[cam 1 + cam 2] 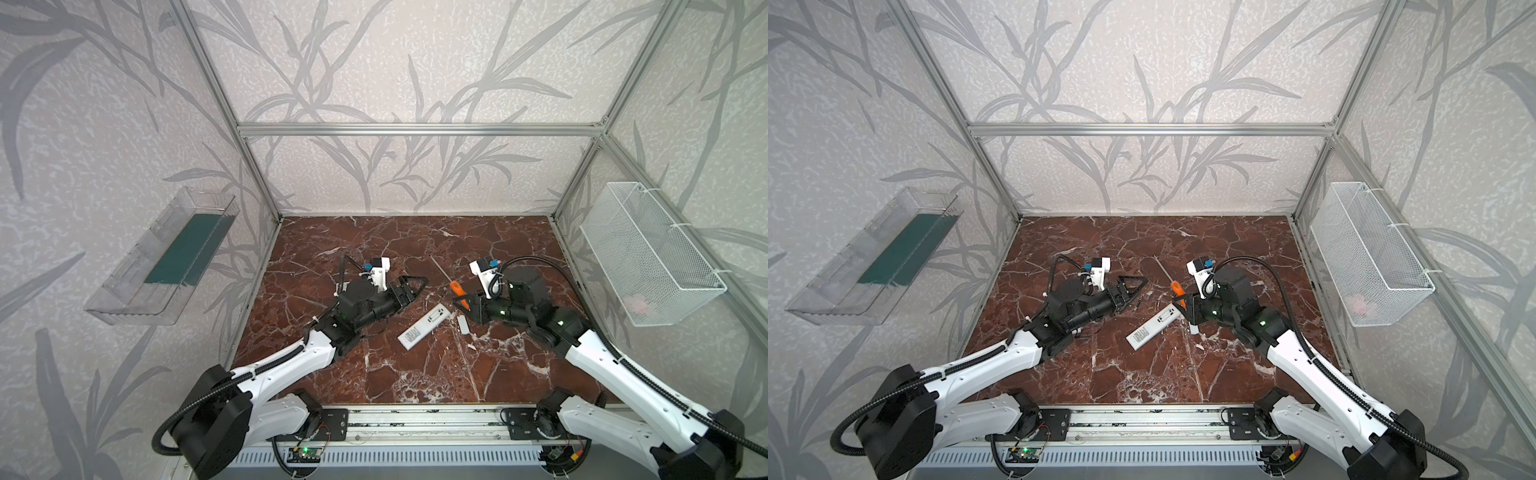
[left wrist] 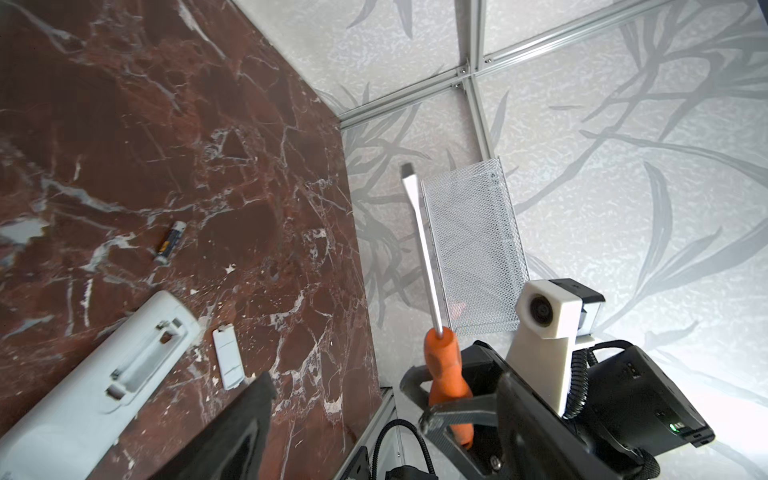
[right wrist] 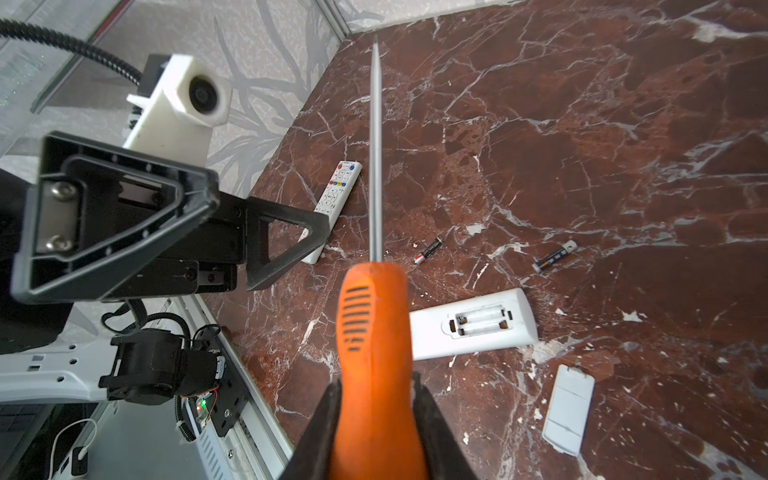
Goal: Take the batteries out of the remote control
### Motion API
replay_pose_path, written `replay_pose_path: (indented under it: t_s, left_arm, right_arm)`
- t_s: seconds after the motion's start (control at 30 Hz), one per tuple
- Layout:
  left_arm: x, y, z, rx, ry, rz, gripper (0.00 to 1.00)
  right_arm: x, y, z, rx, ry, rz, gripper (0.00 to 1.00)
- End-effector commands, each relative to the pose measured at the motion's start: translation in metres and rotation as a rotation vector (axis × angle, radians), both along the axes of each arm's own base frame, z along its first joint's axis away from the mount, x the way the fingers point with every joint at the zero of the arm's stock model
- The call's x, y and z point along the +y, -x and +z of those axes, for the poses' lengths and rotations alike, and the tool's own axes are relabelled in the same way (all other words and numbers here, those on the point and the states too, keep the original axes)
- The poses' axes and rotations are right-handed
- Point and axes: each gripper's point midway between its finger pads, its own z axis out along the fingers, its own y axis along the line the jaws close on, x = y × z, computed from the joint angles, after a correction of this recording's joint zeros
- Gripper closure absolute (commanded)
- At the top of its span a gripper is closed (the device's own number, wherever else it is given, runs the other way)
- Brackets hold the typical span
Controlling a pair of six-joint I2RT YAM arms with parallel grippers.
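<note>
The white remote control [image 3: 473, 324] lies face down on the marble floor, its battery compartment open and showing only white slots. Two batteries, one [image 3: 430, 250] near the screwdriver shaft and one [image 3: 555, 257] farther out, lie loose on the floor beyond it. The white cover [image 3: 568, 409] rests beside the remote. My right gripper [image 3: 376, 382] is shut on the orange-handled screwdriver [image 3: 370, 324], held above the remote's end [image 1: 424, 326]. My left gripper [image 1: 417, 291] hovers open to the left of the remote's far end, nothing between its fingers.
A second remote with coloured buttons [image 3: 336, 199] lies behind the left gripper. A white wire basket [image 1: 652, 253] hangs on the right wall and a clear tray [image 1: 162, 257] on the left wall. Aluminium frame rails edge the floor.
</note>
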Motion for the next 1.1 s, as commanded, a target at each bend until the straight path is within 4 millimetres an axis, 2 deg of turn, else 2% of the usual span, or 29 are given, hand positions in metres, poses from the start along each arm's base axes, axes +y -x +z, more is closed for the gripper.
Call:
replay_pose_path:
  t_s: [0.0,0.2,0.33,0.53,0.63,0.7,0.77,0.87,1.07]
  left_arm:
    - [-0.012,-0.007,0.053,-0.079,0.176,-0.012,0.22]
    - [-0.028,-0.02,0.052,-0.07,0.216,-0.036,0.42]
    - [-0.038,-0.023,0.052,-0.065,0.227,-0.073,0.64]
    - [-0.037,-0.021,0.042,-0.054,0.184,-0.084,0.98]
    - [-0.035,-0.017,0.033,-0.049,0.115,-0.087,1.0]
    - [-0.034,-0.013,0.03,-0.057,0.051,-0.103,1.0]
    - [-0.032,-0.009,0.029,-0.072,-0.006,-0.116,1.0]
    - [-0.029,-0.005,0.029,-0.088,-0.095,-0.146,1.0]
    - [-0.03,-0.001,0.03,-0.09,-0.11,-0.183,1.0]
  right_arm:
    - [0.013,-0.004,0.034,-0.086,-0.068,0.016,1.0]
    - [0.026,0.007,0.034,-0.074,-0.076,0.068,1.0]
    - [0.026,0.01,0.029,-0.06,-0.062,0.068,1.0]
    - [0.02,0.01,0.025,-0.051,-0.047,0.041,0.99]
    - [0.022,0.013,0.022,-0.01,-0.05,0.061,0.79]
    - [0.025,0.019,0.02,0.053,-0.069,0.11,0.61]
    - [0.029,0.025,0.02,0.138,-0.109,0.175,0.5]
    - [0.032,0.034,0.025,0.246,-0.166,0.266,0.43]
    - [0.033,0.045,0.029,0.293,-0.168,0.337,0.42]
